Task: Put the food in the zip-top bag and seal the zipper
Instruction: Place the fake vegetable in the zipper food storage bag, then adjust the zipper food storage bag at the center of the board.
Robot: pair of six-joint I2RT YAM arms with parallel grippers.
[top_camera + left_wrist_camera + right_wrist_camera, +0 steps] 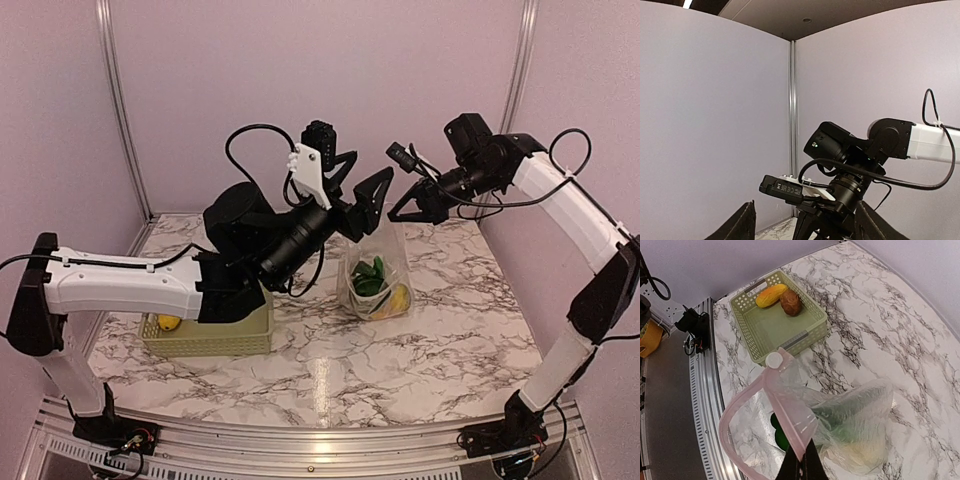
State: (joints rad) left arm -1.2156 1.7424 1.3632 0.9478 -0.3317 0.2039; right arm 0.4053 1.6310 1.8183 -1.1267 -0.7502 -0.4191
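The right gripper (pixel 800 466) is pinching shut on the pink zipper (pixel 789 410) of the zip-top bag (pixel 382 262), which is hanging upright between the two arms over the marble table (pixel 440 350). The bag is holding green pieces (pixel 370 275) and a yellow fruit (pixel 400 297). The left gripper (pixel 805 224) is standing with fingers spread wide. The pale green basket (pixel 775 332) is holding a yellow piece (pixel 771 295) and a brown potato (pixel 790 302) (touching each other at one end).

Bag (pixel 855 415) clear glossy plastic; basket (pixel 790 347) matt lattice plastic; table (pixel 880 315) polished marble.
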